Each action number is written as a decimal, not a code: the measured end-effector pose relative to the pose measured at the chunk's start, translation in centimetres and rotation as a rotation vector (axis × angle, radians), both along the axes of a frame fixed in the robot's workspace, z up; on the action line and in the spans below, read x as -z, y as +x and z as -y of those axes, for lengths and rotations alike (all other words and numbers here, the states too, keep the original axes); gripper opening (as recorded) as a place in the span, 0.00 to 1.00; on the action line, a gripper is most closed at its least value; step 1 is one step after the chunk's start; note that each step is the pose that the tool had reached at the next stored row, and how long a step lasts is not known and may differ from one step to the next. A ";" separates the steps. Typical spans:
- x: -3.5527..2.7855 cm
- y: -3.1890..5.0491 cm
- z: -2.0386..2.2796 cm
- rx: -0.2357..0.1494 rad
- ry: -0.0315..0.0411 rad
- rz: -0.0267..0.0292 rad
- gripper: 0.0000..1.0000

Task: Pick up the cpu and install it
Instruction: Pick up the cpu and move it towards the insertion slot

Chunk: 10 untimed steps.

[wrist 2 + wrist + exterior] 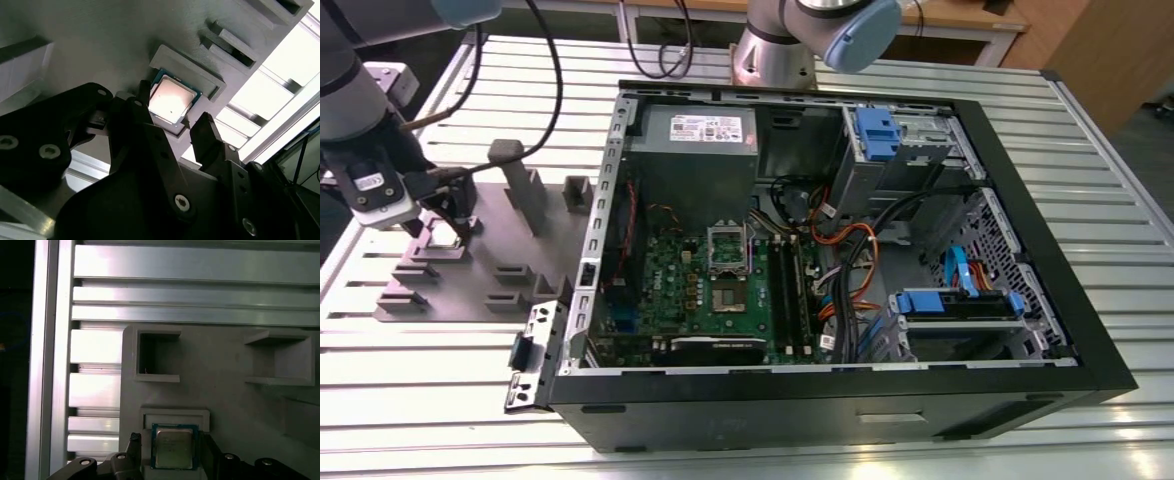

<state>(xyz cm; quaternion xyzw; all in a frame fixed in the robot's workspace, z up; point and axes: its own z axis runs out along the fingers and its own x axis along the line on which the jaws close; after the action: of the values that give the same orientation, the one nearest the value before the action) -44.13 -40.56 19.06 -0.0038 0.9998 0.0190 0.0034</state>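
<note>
Fingers either side of cpu

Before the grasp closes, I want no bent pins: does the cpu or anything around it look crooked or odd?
Nothing stands out. The cpu lies flat and square in its pocket of the grey fixture, with the open end effector straddling it.

The exterior view looks down from high over the whole desk. Both wrist views sit close above the cpu; the second seems tilted.
</note>
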 end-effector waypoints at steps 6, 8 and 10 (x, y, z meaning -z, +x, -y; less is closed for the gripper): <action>0.09 0.07 0.00 0.004 -0.0059 0.0001 0.59; 0.21 0.07 0.00 0.010 -0.0061 0.0004 0.59; 0.34 0.07 0.00 0.014 -0.0063 0.0002 0.59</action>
<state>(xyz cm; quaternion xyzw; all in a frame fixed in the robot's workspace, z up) -44.06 -40.56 18.72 0.0031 0.9999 0.0158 0.0036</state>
